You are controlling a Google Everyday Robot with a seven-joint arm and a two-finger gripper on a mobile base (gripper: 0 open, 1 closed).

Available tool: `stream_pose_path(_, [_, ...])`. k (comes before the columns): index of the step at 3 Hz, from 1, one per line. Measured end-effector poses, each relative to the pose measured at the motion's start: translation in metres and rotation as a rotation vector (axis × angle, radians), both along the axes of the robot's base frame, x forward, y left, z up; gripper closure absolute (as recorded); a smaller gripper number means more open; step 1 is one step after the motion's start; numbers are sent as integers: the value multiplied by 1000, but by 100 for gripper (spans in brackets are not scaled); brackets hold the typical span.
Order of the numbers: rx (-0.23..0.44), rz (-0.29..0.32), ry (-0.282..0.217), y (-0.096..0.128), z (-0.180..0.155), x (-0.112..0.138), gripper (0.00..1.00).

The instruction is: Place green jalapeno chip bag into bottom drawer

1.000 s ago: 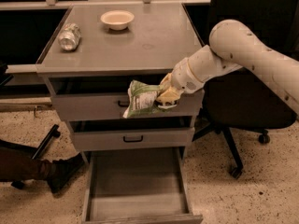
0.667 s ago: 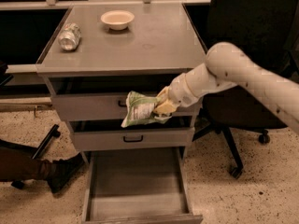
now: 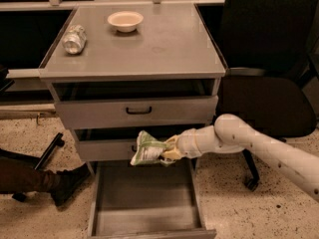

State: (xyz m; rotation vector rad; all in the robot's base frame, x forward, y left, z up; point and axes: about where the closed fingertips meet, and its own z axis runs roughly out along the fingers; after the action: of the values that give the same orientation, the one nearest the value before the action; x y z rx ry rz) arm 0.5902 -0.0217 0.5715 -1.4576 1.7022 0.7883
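Note:
The green jalapeno chip bag (image 3: 147, 148), crumpled green and white with a white label panel, is held in my gripper (image 3: 168, 150). It hangs in front of the middle drawer, just above the back of the open bottom drawer (image 3: 144, 200). My white arm (image 3: 259, 146) reaches in from the lower right. The bottom drawer is pulled out toward the camera and its grey inside is bare.
A crushed silver can (image 3: 74, 39) and a cream bowl (image 3: 125, 20) sit on the cabinet top (image 3: 164, 44). A black office chair (image 3: 269, 83) stands to the right. A person's dark shoe and leg (image 3: 45, 180) lie at the lower left floor.
My arm has lowered, carrying the bag down from the level of the top drawer's front to in front of the middle drawer, just above the open bottom drawer.

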Motion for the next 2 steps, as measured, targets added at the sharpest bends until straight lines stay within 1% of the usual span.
stream_pose_path(1, [2,-69,-12,-8,-32,-7,100])
stream_pose_path(2, [2,-69,-12,-8,-32,-7,100])
